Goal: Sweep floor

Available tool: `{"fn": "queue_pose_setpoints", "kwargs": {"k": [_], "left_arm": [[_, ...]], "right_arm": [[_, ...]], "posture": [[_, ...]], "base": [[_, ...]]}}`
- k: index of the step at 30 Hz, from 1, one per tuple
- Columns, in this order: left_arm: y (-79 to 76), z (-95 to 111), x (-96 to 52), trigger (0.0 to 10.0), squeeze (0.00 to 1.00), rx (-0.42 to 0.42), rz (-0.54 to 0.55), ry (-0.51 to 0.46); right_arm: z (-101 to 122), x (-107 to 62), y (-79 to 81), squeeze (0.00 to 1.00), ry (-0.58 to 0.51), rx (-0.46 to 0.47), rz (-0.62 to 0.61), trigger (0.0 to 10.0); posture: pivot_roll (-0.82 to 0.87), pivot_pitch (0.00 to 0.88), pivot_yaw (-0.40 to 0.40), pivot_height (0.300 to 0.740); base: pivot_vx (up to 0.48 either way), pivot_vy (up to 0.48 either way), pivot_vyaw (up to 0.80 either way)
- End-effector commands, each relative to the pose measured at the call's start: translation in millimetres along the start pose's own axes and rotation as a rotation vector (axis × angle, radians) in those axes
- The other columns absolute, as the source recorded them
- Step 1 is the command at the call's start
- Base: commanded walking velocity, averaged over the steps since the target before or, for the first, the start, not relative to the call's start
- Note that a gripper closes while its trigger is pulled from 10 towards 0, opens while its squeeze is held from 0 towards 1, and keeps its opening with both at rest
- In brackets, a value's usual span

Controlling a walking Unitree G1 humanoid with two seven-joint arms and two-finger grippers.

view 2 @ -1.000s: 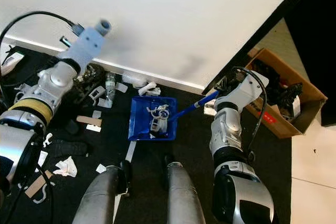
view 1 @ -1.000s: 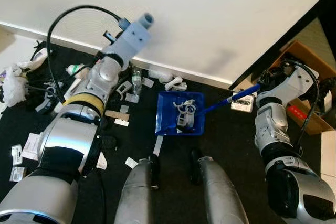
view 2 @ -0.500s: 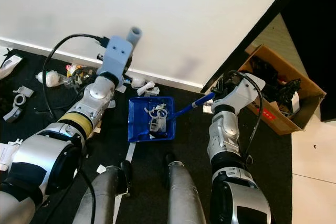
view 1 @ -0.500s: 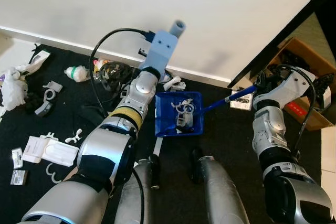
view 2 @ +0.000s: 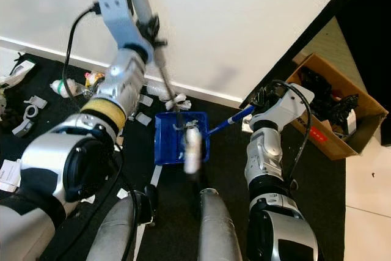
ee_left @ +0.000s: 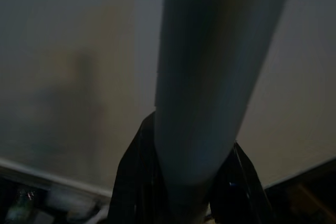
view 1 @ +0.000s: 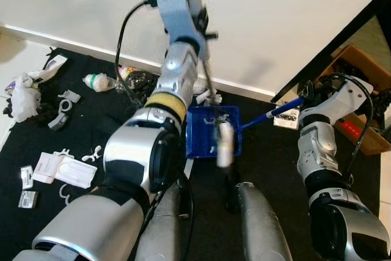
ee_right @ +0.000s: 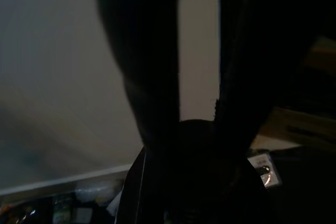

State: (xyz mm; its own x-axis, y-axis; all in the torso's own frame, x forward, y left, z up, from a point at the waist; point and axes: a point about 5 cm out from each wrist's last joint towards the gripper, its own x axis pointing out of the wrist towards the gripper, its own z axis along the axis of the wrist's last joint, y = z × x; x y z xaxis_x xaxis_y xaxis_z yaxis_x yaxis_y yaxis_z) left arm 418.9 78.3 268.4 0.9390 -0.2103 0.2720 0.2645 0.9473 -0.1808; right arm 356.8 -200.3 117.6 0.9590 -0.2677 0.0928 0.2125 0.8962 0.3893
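With the left gripper [view 1: 204, 32] clenched on the thin grey broom pole [view 1: 211, 90] and the right gripper [view 1: 303, 97] grasping the blue dustpan handle [view 1: 269, 116], sweeping well meant holding the blue plastic dustpan [view 1: 198, 132] flat on the black floor mat [view 1: 91, 126].

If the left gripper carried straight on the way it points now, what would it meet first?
Probably the white wall. The left gripper, shut on the grey broom handle, is raised and aimed at the wall above the baseboard. How far off the wall is remains unclear.
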Motion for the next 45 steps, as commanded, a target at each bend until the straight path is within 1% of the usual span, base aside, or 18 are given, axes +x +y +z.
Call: {"fn": "queue_pose_setpoints", "kwargs": {"k": [1, 2, 3, 4, 5, 6, 8, 9, 13, 14, 17, 21, 25, 28, 31, 36, 43, 45], "left_arm": [[12.5, 14.3, 1.8, 10.0, 0.0, 0.203, -0.049, -0.014], [24.2, 19.2, 1.0, 10.0, 0.0, 0.303, -0.045, -0.005], [31.1, 21.6, 0.3, 10.0, 0.0, 0.351, -0.04, 0.001], [31.1, 21.6, 0.3, 10.0, 0.0, 0.351, -0.04, 0.001], [41.2, 23.1, -1.9, 10.0, 0.0, 0.417, -0.038, 0.015], [41.2, 23.1, -1.9, 10.0, 0.0, 0.417, -0.038, 0.015], [50.8, 23.7, -4.4, 10.0, 0.0, 0.478, -0.039, 0.033], [71.4, 20.5, -11.7, 10.0, 0.0, 0.618, -0.029, 0.084], [81.8, 17.0, -16.4, 10.0, 0.0, 0.68, -0.017, 0.114], [88.6, 13.4, -20.6, 10.0, 0.0, 0.702, 0.006, 0.117], [90.4, 6.3, -24.7, 10.0, 0.0, 0.696, 0.0, 0.117], [88.6, 1.4, -26.0, 10.0, 0.0, 0.658, -0.007, 0.118], [90.5, -2.6, -27.7, 10.0, 0.0, 0.676, 0.012, 0.132], [91.6, -7.0, -29.5, 10.0, 0.0, 0.732, 0.015, 0.15], [91.6, -16.6, -33.3, 10.0, 0.0, 0.842, 0.001, 0.178], [88.8, -20.4, -34.1, 10.0, 0.0, 0.883, 0.002, 0.172], [69.9, -36.2, -34.3, 10.0, 0.0, 0.809, 0.008, 0.155], [54.8, -47.9, -35.4, 10.0, 0.0, 0.75, 0.012, 0.145]], "right_arm": [[-24.7, -11.8, -3.5, 0.0, 0.109, 0.046, -0.026, 10.0], [-24.7, -11.8, -3.5, 0.0, 0.109, 0.047, -0.027, 10.0], [-24.8, -11.8, -3.6, 0.0, 0.109, 0.047, -0.028, 10.0], [-24.8, -11.8, -3.6, 0.0, 0.109, 0.047, -0.028, 10.0], [-25.3, -12.4, -4.2, 0.0, 0.11, 0.047, -0.029, 10.0], [-25.3, -12.4, -4.2, 0.0, 0.11, 0.047, -0.029, 10.0], [-26.0, -13.1, -4.9, 0.0, 0.111, 0.047, -0.03, 10.0], [-27.7, -15.0, -6.5, 0.0, 0.114, 0.046, -0.036, 10.0], [-28.2, -16.0, -8.0, 0.0, 0.112, 0.031, -0.047, 10.0], [-26.6, -16.7, -14.8, 0.0, 0.099, -0.002, -0.094, 10.0], [-23.4, -17.1, -24.5, 0.0, 0.082, -0.02, -0.152, 10.0], [-21.0, -16.3, -27.2, 0.0, 0.074, -0.029, -0.156, 10.0], [-16.7, -15.2, -32.7, 0.0, 0.056, -0.051, -0.18, 10.0], [-13.6, -15.2, -37.7, 0.0, 0.04, -0.073, -0.205, 10.0], [-7.9, -16.2, -46.1, 0.0, 0.005, -0.089, -0.251, 10.0], [-10.9, -18.9, -49.2, 0.0, 0.034, -0.11, -0.234, 10.0], [-17.0, -18.4, -41.9, 0.0, 0.093, -0.16, -0.148, 10.0], [-16.2, -16.0, -30.6, 0.0, 0.084, -0.173, -0.1, 10.0]], "posture": [[-0.07, 0.407, -0.018, 0.74], [-0.07, 0.408, -0.013, 0.74], [-0.07, 0.408, -0.013, 0.74], [-0.07, 0.408, -0.013, 0.74], [-0.06, 0.408, -0.011, 0.74], [-0.06, 0.408, -0.011, 0.74], [-0.06, 0.409, -0.012, 0.74], [-0.06, 0.413, -0.014, 0.74], [-0.06, 0.416, -0.018, 0.74], [-0.06, 0.417, -0.018, 0.74], [-0.07, 0.424, -0.018, 0.74], [-0.07, 0.425, -0.014, 0.74], [-0.08, 0.43, -0.008, 0.74], [-0.08, 0.433, -0.005, 0.74], [-0.1, 0.457, 0.003, 0.74], [-0.11, 0.461, 0.011, 0.74], [-0.12, 0.46, 0.004, 0.74], [-0.13, 0.456, -0.004, 0.74]], "base": [[0.0, 0.0, 0.0], [0.0, 0.0, 0.0], [0.0, 0.0, 0.0], [0.0, 0.0, 0.0], [0.0, 0.0, 0.0], [0.0, 0.0, 0.0], [0.0, 0.0, 0.0], [0.0, 0.0, 0.0], [0.0, 0.0, 0.0], [0.0, 0.0, 0.0], [0.0, 0.0, 0.0], [0.0, 0.0, 0.0], [0.0, 0.0, 0.0], [0.0, 0.0, 0.0], [0.0, 0.0, 0.0], [0.0, 0.0, 0.0], [0.0, 0.0, 0.0], [0.0, 0.0, 0.0]]}}
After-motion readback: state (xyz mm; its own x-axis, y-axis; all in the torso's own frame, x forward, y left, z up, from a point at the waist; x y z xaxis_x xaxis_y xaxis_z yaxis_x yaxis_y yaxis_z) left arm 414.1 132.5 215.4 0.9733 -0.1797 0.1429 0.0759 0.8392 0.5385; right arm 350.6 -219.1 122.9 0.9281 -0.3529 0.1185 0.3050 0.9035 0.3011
